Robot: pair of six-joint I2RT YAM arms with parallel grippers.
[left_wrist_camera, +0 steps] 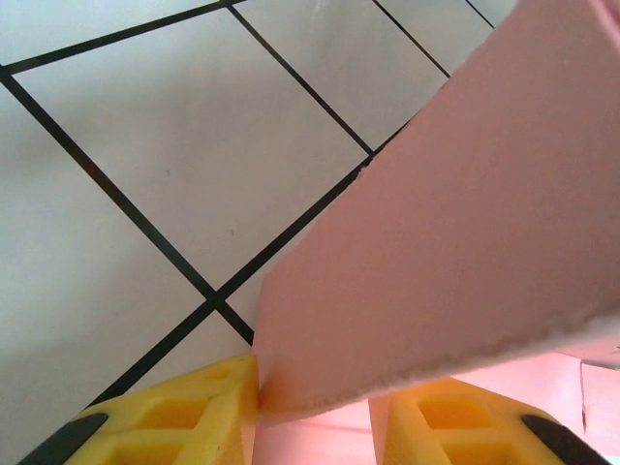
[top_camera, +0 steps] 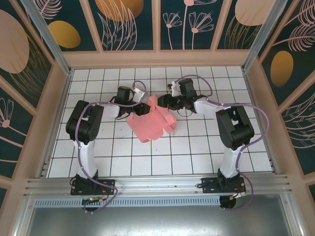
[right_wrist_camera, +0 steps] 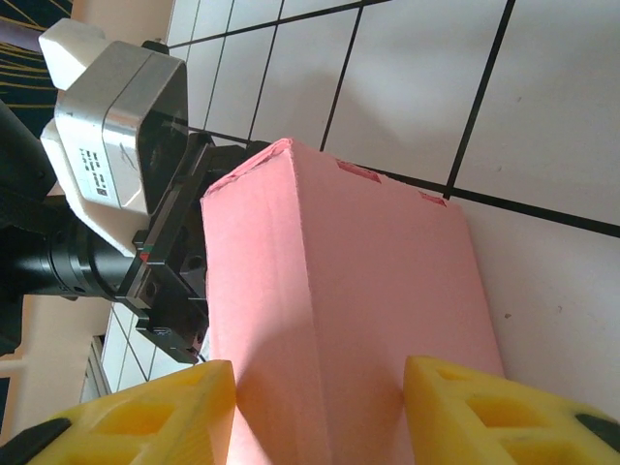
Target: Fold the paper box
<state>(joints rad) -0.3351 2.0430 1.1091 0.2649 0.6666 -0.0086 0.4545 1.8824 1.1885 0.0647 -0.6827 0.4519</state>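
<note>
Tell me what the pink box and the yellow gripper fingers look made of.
The paper box looks like thin matte card: its cut edge in the left wrist view is fuzzy and fibrous, and its folds are crisp. The yellow fingers look like moulded or printed plastic, dull, with recessed pockets.

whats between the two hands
The paper box: in the top view its pink card spans the gap from the left hand to the right hand.

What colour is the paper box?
The box is plain salmon pink, clearest from the right wrist.
</note>
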